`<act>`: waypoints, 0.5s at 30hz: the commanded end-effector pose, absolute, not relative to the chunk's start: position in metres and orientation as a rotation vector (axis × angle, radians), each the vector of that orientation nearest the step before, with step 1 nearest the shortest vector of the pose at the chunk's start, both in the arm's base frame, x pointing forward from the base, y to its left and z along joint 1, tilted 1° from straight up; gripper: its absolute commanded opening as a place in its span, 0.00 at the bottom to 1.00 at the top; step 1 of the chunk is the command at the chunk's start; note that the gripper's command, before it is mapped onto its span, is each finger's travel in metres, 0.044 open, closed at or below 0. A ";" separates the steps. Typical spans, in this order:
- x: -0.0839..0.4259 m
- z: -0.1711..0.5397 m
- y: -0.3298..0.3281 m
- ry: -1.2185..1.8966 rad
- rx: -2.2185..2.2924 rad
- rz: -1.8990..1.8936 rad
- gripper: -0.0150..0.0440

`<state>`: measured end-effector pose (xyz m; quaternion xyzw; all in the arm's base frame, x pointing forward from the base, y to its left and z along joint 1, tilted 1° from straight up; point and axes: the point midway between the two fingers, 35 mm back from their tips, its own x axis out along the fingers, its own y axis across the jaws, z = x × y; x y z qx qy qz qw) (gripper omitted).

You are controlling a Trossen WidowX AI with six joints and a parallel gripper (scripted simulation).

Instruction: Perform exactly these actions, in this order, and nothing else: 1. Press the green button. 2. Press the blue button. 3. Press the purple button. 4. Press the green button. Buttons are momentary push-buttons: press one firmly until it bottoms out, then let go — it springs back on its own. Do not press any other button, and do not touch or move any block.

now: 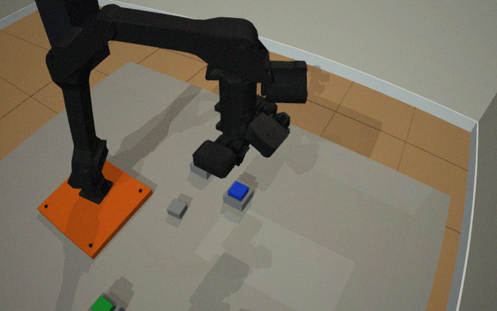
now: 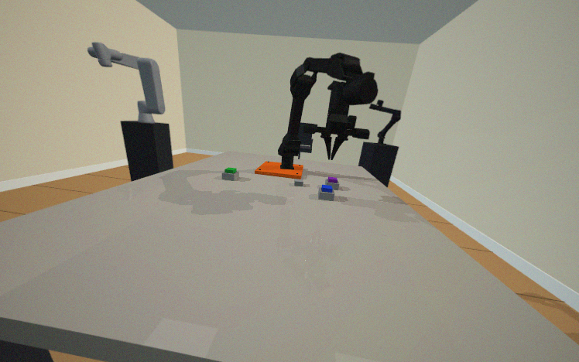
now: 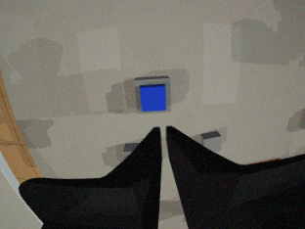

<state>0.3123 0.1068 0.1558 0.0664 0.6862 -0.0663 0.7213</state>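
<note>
1. Your gripper [image 3: 162,130] is closed, with only a thin slit between the two dark fingers, and it holds nothing.
2. It points straight down and hangs in the air above the desk [image 2: 255,256], touching no button and no block.
3. In the wrist view you see the blue button [image 3: 152,98] just ahead of the fingertips, in its grey housing and not under them.
4. From the exterior view the gripper [image 2: 332,154] sits high, behind the purple button [image 2: 332,179]; the blue button [image 2: 327,188] lies just in front of the purple one.
5. In the top view the arm hides the purple cap; only a corner of its grey housing shows beside the wrist, and the blue button [image 1: 238,190] sits near it.
6. A small grey block [image 1: 177,207] rests between the blue button and the orange base plate [image 1: 109,216], apart from both.
7. The green button [image 2: 230,170] is well apart from your gripper, on the other side of the base plate.
8. You can read no writing or labels anywhere.
</note>
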 end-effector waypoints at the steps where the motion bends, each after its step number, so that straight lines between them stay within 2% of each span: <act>1: 0.313 0.145 0.112 1.526 0.156 -0.156 0.29; 6: 0.314 0.093 0.112 1.526 0.156 -0.156 0.29; 15: 0.314 0.087 0.112 1.526 0.156 -0.156 0.29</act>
